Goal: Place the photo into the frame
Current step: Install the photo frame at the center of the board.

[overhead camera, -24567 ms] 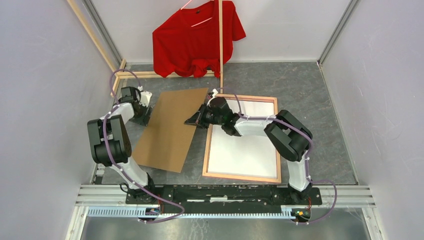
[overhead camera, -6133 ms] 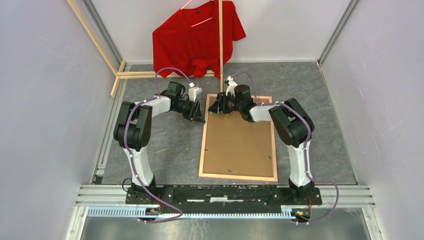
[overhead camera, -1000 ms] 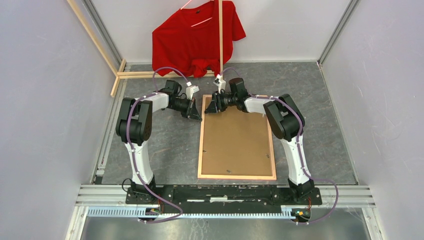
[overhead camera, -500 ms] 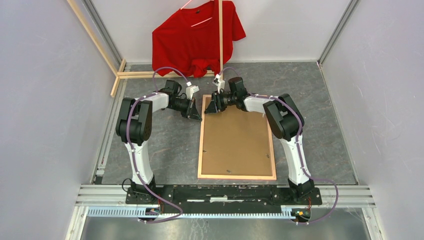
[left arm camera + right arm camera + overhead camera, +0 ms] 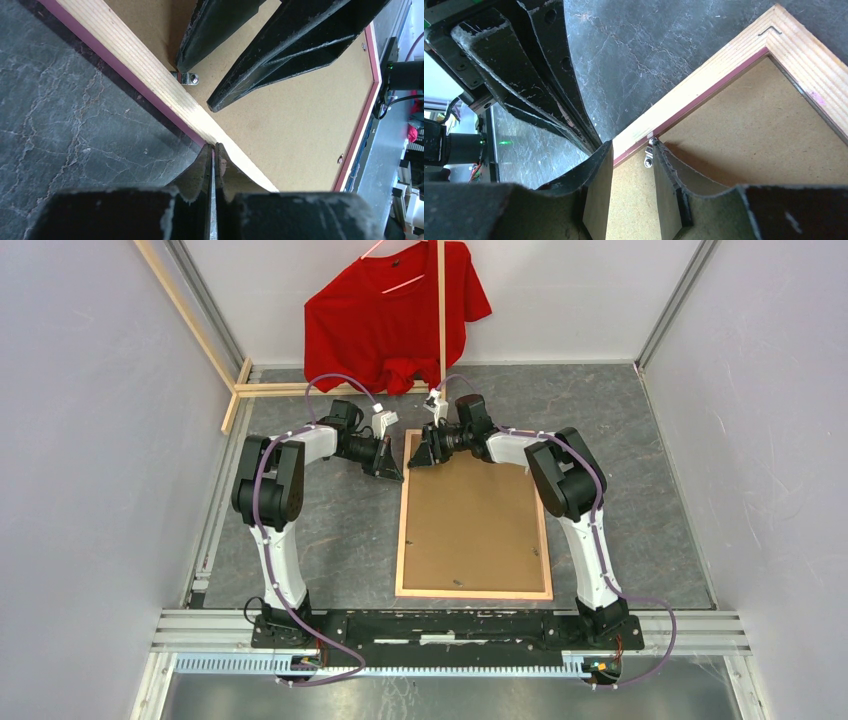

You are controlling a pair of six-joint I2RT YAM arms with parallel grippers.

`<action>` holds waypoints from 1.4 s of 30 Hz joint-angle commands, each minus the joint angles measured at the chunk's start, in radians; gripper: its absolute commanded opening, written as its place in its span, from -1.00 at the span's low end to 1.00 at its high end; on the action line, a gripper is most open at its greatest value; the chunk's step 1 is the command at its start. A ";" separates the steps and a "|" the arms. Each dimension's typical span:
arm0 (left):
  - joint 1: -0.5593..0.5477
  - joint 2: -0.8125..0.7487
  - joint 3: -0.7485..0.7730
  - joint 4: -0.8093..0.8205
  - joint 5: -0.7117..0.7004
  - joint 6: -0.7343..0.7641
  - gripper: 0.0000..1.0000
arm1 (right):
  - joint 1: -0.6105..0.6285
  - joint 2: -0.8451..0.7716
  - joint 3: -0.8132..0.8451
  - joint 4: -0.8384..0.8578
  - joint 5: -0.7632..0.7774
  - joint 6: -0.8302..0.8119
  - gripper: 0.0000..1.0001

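Observation:
The frame [image 5: 402, 540] lies face down in the middle of the table, pale wood side up with a thin pink lip. A brown backing board [image 5: 470, 525] fills it. The photo is hidden. My left gripper [image 5: 392, 470] is shut and empty, its tips [image 5: 212, 148] pressed against the outer side of the frame's left rail [image 5: 150, 80] near the far left corner. My right gripper [image 5: 420, 455] stands open over that corner. Its fingers [image 5: 631, 148] straddle the board's edge, and a small metal tab [image 5: 648, 158] lies against the inner face of one finger.
A red shirt [image 5: 390, 320] hangs at the back on a wooden-stick rack [image 5: 441, 330], close behind the right wrist. Wooden strips [image 5: 235, 390] run along the back left of the floor. Grey walls close in both sides, and a metal rail [image 5: 450, 635] crosses the near edge.
My right arm has edged slightly to the right at the frame's far left corner. The left arm has moved to the frame's left rail and its gripper has shut, and the board now lies in the frame.

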 commanded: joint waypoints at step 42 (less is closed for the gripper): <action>-0.253 -0.412 -0.422 -0.040 -0.401 0.223 -0.47 | -0.304 -0.751 -0.662 -0.131 0.851 0.090 0.96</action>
